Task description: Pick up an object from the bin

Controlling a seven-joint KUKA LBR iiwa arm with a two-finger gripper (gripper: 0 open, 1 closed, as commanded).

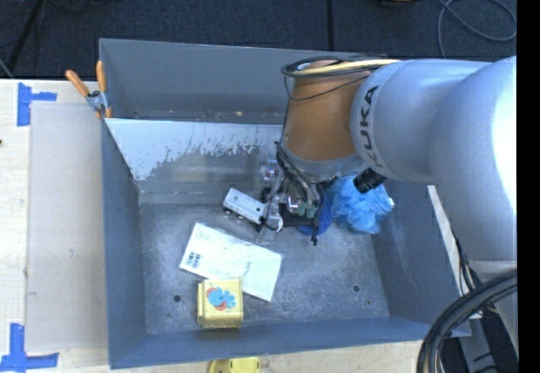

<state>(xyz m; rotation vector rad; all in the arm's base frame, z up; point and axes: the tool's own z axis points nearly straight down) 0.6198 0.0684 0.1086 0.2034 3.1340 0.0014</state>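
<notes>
My gripper (277, 213) reaches down under the orange wrist cover near the middle of the bin, at its back half. Its fingertips sit right at the right end of a small grey and black metal tool (245, 204) lying on the bin floor. Whether the fingers are round it I cannot tell. A crumpled blue cloth-like thing (361, 204) lies just right of the gripper, partly under the arm.
A white paper packet (229, 260) lies flat in front of the gripper. A yellow box with a blue picture (220, 304) sits near the front wall. The arm covers the bin's right back part.
</notes>
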